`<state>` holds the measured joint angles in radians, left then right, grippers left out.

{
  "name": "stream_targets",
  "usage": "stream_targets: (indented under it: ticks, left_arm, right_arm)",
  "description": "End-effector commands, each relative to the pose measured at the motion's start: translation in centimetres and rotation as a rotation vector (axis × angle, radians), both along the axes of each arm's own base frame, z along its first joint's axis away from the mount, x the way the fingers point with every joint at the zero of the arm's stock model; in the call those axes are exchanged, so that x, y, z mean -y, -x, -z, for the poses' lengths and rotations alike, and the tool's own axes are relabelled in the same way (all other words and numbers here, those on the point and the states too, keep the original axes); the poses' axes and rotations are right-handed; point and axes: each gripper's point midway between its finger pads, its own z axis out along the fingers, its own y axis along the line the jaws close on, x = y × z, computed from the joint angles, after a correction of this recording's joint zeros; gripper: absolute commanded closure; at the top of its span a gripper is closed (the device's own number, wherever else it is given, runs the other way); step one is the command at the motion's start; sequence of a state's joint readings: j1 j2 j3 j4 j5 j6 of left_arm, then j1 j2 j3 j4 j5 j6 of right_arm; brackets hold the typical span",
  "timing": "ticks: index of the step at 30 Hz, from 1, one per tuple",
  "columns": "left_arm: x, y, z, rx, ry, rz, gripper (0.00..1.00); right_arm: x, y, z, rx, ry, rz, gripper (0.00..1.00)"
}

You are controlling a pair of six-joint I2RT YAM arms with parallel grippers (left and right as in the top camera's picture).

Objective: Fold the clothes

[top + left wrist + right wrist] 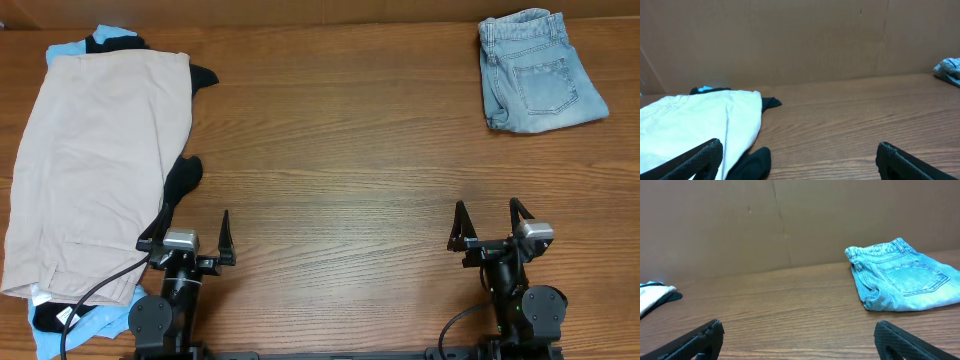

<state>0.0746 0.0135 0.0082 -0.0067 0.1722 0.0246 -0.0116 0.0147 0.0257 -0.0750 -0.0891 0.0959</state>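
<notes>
Several heaped clothes [95, 160], beige uppermost

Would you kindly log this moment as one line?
left gripper open, empty | right gripper open, empty | beige shorts at left edge | denim garment folded, far right

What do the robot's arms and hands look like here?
Both arms are black with round joint housings and a silver-grey block at the wrist. The left hand and right hand each have two slim, pointed black fingers. Black cables trail from both arms.
</notes>
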Motion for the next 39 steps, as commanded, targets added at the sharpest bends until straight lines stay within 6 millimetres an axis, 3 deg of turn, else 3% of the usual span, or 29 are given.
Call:
stream_targets:
  ticks: [1,19,24,28,33,39]
  left_arm:
    - [0.0,0.0,-0.3,0.014,0.017,0.0,0.0]
    - [0.2,1.2,-3.0,-0.044,0.035,0.005,0.0]
    - [0.1,0.7,-3.6,-0.103,0.04,0.005,0.0]
    - [0.3,-0.2,-5.3,-0.188,0.049,0.016,0.0]
    - [0.2,-1.9,-8.0,-0.388,0.033,0.025,0.0]
    - [0.1,-4.5,-10.2,-0.625,-0.059,0.071,0.0]
  right_arm:
    - [0.0,0.0,-0.3,0.021,0.007,0.0,0.0]
    - [-1.4,0.6,-3.0,0.09,0.026,-0.079,0.0]
    - [-2.2,1.0,-4.1,0.062,0.029,-0.129,0.0]
    - [-2.9,0.9,-5.2,-0.003,0.023,-0.168,0.0]
    - [-3.3,-0.4,-7.1,-0.142,0.009,-0.193,0.0]
    - [-3.6,-3.6,-8.3,-0.411,-0.024,-0.213,0.0]
